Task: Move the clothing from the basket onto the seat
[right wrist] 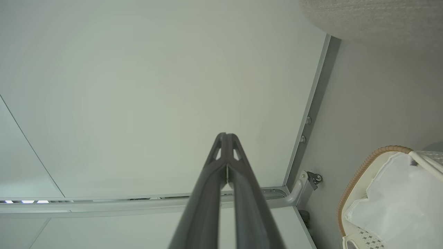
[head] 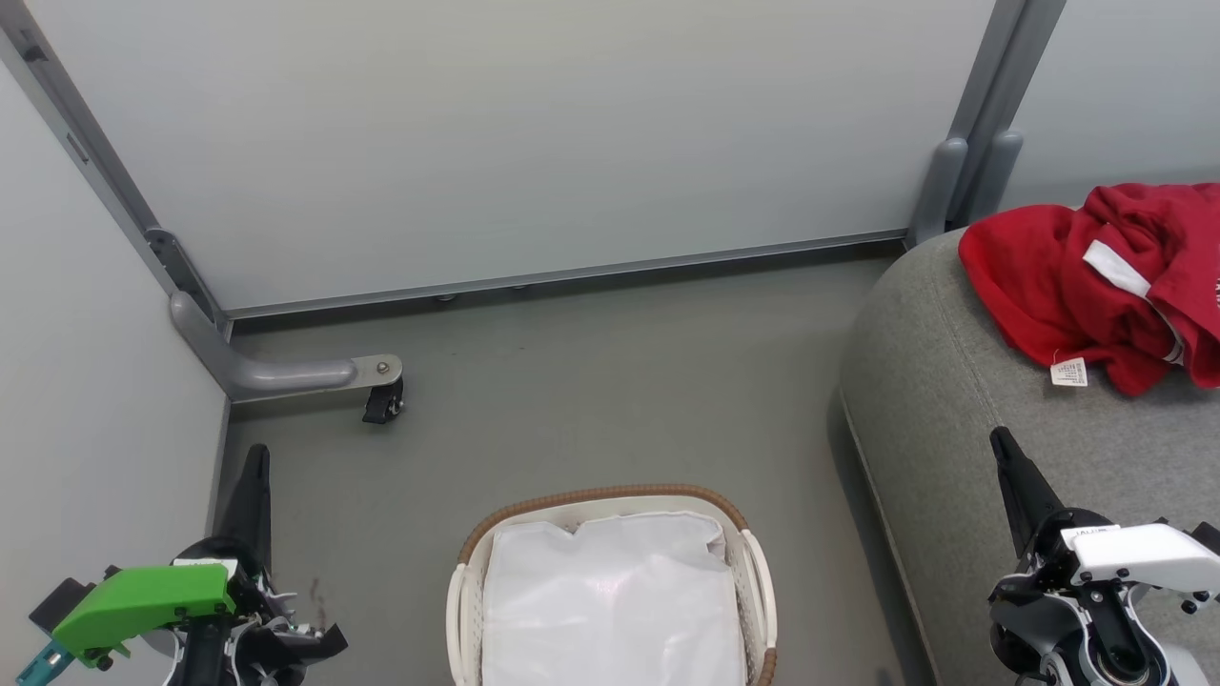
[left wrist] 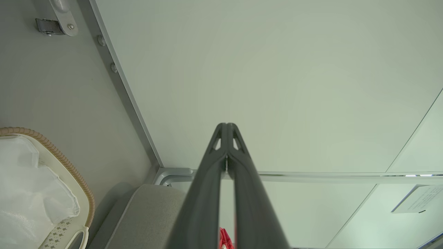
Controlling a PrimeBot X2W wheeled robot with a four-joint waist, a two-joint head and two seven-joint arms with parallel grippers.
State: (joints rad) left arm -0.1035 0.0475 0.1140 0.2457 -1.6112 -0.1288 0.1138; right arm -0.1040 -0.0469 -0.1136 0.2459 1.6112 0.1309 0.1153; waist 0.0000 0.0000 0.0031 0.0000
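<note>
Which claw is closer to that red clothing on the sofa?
Right. The right gripper is by the seat near the red clothing; the left gripper is left of the basket.

The basket point(head: 600, 495) stands on the floor point(head: 591, 381) in the near middle, and a liner sheet point(head: 610, 600) lies in it. The seat point(head: 953, 457) is to the right of the basket, a little apart from it. The clothing point(head: 1048, 276) lies on the seat, at its far right part. A wall panel point(head: 534, 143) closes the far side. A wheeled foot point(head: 381, 400) rests at the far left. The left gripper point(head: 255, 457) is near, left of the basket. The right gripper point(head: 1001, 440) is near, over the seat.
</note>
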